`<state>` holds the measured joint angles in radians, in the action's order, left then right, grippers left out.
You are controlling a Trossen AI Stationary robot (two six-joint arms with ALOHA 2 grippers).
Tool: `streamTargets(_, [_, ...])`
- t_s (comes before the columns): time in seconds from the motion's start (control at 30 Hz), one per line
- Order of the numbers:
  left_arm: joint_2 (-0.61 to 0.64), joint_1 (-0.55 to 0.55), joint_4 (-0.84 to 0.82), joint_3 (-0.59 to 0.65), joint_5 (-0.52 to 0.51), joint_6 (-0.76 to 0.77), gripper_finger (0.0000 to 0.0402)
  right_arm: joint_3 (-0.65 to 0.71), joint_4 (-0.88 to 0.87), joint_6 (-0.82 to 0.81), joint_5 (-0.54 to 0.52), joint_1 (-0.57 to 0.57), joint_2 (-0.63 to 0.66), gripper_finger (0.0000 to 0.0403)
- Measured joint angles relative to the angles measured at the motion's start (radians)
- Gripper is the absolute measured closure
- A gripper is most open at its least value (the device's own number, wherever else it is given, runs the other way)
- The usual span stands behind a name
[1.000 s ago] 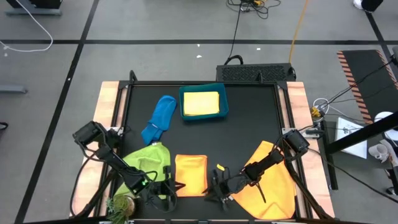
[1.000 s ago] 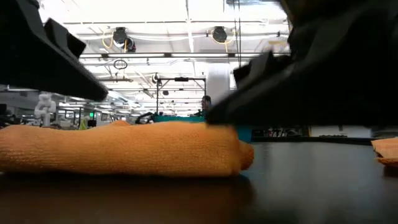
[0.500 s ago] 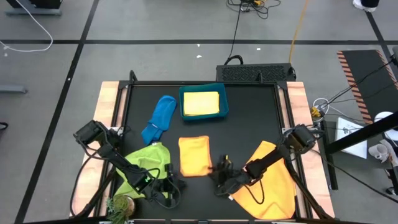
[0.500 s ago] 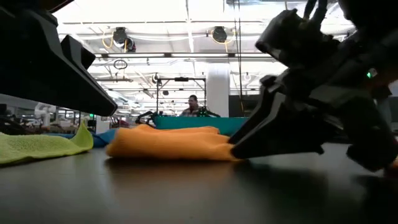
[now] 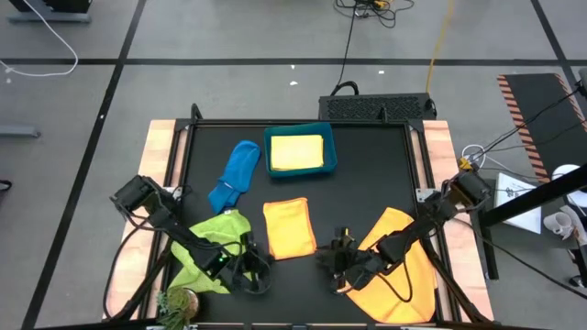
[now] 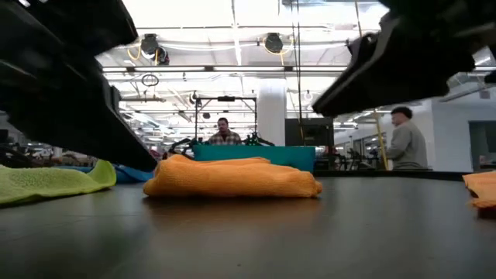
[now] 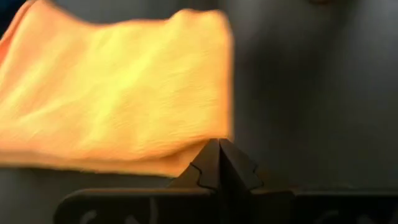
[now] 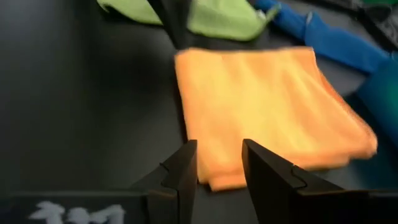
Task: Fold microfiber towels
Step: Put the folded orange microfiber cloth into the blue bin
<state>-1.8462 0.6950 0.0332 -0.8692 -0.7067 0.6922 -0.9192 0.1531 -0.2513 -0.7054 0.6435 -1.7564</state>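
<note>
Folded orange towel lies just in front of teal bin, done. Green, blue, second orange remain unfolded. Left gripper jaws together; right gripper jaws apart, empty.

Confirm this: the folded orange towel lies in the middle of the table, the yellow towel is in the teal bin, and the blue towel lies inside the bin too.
Not quite. The blue towel lies on the table beside the teal bin, not inside it, as the high view shows. The rest stands: the folded orange towel is mid-table and the yellow towel sits in the bin.
</note>
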Motion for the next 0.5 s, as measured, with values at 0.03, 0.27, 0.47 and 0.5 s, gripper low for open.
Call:
streamTargets(0.03, [0.0,-0.009,-0.021,0.0,0.0,0.028,0.0391,0.0,0.024,0.021,0.001,0.0,-0.003,0.0283])
streamTargets(0.27, [0.0,-0.054,-0.096,0.0,0.0,0.122,0.0399,0.0,0.083,0.083,0.013,-0.058,-0.032,0.0283])
streamTargets(0.47, [0.0,-0.079,-0.095,0.0,0.001,0.129,0.0388,0.0,0.175,0.131,0.168,-0.17,-0.081,0.0283])
streamTargets(0.5, [0.001,-0.085,-0.1,0.0,0.004,0.134,0.0388,0.0,0.2,0.148,0.189,-0.187,-0.088,0.0283])
